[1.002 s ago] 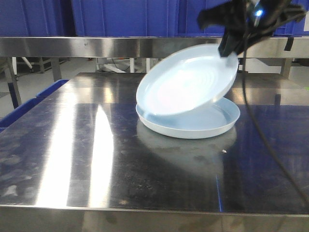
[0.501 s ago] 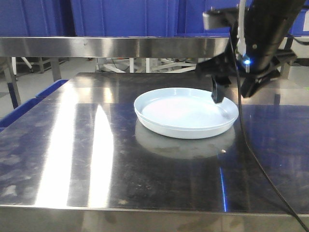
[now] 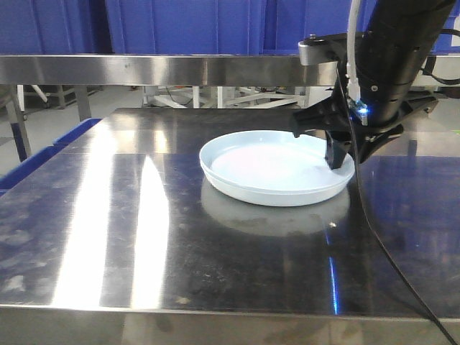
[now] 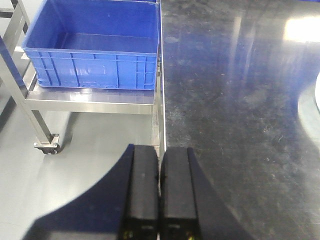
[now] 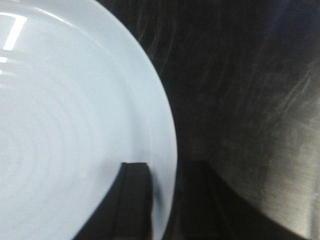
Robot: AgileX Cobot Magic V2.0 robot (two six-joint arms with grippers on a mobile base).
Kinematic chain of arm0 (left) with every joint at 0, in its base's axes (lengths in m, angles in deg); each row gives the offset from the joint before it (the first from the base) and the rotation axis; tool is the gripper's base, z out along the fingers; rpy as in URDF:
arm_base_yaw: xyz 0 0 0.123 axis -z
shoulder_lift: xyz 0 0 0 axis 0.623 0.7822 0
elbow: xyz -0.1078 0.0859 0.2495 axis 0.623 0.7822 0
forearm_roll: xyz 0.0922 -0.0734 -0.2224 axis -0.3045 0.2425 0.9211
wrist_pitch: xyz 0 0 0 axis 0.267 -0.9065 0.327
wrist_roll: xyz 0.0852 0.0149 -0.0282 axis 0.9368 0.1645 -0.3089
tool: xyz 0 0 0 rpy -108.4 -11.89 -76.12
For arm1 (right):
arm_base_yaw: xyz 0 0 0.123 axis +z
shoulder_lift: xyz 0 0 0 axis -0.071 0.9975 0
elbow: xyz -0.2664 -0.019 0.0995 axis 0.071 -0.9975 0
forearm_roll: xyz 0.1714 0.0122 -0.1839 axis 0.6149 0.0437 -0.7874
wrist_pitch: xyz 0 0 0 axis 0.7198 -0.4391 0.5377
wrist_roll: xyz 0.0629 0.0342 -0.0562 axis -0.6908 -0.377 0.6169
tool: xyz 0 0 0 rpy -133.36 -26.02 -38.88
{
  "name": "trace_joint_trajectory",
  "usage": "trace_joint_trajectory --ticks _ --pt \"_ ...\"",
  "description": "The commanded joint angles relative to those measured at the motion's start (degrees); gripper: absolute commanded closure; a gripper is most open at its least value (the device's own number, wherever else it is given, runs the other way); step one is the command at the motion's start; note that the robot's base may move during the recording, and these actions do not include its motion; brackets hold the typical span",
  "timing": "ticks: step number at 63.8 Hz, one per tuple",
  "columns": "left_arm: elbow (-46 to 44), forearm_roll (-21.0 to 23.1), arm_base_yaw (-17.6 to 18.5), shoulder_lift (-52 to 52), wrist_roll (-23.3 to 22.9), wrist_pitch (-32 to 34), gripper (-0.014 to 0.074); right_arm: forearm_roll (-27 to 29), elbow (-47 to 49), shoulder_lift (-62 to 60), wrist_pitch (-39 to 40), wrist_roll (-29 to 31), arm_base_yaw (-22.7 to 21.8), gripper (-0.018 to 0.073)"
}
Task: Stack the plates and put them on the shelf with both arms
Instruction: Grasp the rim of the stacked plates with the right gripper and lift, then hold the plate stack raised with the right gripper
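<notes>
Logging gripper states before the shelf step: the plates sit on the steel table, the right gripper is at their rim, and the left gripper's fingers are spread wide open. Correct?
No: the left gripper has its fingers pressed together, holding nothing, as the left wrist view shows. The rest stands: plates on the steel table, right gripper at their rim.

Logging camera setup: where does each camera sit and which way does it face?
Front: before the table, facing across it to the plates; right gripper shows.
Left wrist: looks down past the shut left gripper at table edge and blue crate.
Right wrist: looks down on the plates' rim, between its fingers.
Shared: front and right wrist both see the plates.
</notes>
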Motion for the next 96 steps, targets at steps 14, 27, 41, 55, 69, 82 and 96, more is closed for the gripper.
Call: trace_joint_trajectory --ticks 14,27,41,55,69,82,96 --pt "-1.5 0.31 -0.18 -0.3 -0.57 4.74 0.051 -1.37 2.06 -3.18 3.2 0.33 -0.09 0.0531" --pt "-1.5 0.31 -0.18 -0.3 -0.57 4.74 0.051 -2.16 2.06 -8.51 5.54 0.33 -0.09 0.0531" --pt "-1.5 0.31 -0.18 -0.3 -0.57 4.74 0.051 -3.45 2.06 -17.69 6.2 0.33 -0.09 0.0531" --pt "-1.5 0.31 -0.18 -0.3 -0.57 4.74 0.051 -4.17 0.82 -28.43 6.35 0.33 -0.34 0.0531" --pt "-1.5 0.31 -0.18 -0.3 -0.57 4.74 0.051 -4.45 -7.34 -41.73 6.47 0.33 -0.34 0.0531" --pt "-1.5 0.31 -0.18 -0.3 -0.57 4.74 0.051 -4.45 -19.37 -54.58 6.47 0.33 -0.38 0.0531" --pt "-1.5 0.31 -0.18 -0.3 -0.57 4.74 0.051 -4.39 -32.06 -66.27 6.47 0.33 -0.38 0.0531"
